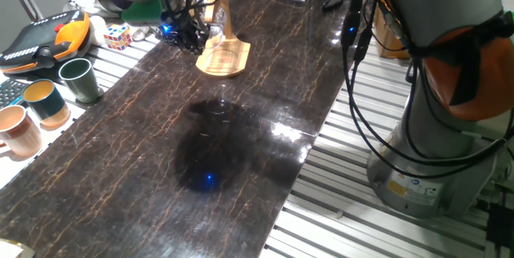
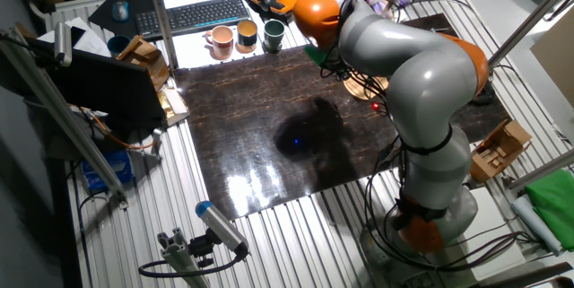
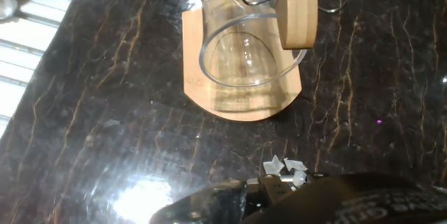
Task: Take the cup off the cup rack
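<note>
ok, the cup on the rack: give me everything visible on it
The cup is a clear, handleless tumbler, glass or plastic by its look. In the hand view it hangs mouth-down and tilted, its round rim open toward the camera, over the cup rack base, caught on a wire hook at the wooden post. The gripper is beside the rack, not holding the cup. In the fixed views the cup is barely discernible.

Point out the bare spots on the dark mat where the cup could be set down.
The dark mat is bare across its middle and near end, from the cup rack toward the camera in one fixed view. Crowded: the far end around the rack, the cup and the pincer; mugs line the left edge.
</note>
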Controlling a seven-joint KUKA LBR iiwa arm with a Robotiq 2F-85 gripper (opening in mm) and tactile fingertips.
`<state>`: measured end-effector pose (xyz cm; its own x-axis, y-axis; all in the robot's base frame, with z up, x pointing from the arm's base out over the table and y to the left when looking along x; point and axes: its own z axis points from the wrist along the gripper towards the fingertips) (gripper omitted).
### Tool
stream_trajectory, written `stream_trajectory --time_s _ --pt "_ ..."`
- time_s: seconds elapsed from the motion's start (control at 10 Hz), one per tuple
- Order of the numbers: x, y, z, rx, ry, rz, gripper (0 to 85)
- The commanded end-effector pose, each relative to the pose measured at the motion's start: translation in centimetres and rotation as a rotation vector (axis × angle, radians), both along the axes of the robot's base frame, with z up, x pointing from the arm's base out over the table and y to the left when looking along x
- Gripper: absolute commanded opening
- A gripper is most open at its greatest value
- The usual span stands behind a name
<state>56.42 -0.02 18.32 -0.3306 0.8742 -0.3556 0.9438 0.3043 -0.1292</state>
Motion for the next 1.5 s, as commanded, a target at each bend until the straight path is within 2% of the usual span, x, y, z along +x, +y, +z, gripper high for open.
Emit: stream_trajectory --time_s 0.0,0.1,0.3,0.5,0.8,0.9,1.2,1.3,1.4 --pt "-0.01 0.0 0.0 0.020 -0.008 0.004 0.7" --pt "-0.01 0.0 0.0 0.006 -0.010 0.004 0.7" --pt "-0.01 0.0 0.0 0.026 -0.008 0.013 0.7" --pt "-0.01 0.0 0.0 0.032 -0.027 0.022 0.7" --pt "1.58 -0.4 -0.8 0.001 -0.055 -0.014 0.7" --pt "1.94 -1.3 -1.2 0.012 -0.064 -0.027 0.7" --pt "3.43 -2.6 -1.7 -0.039 -0.100 -0.047 0.7" --pt "3.67 -2.9 -1.6 -0.047 -0.119 -0.043 0.7" --pt "4.01 -3.1 -1.6 -0.060 -0.127 -0.044 0.7"
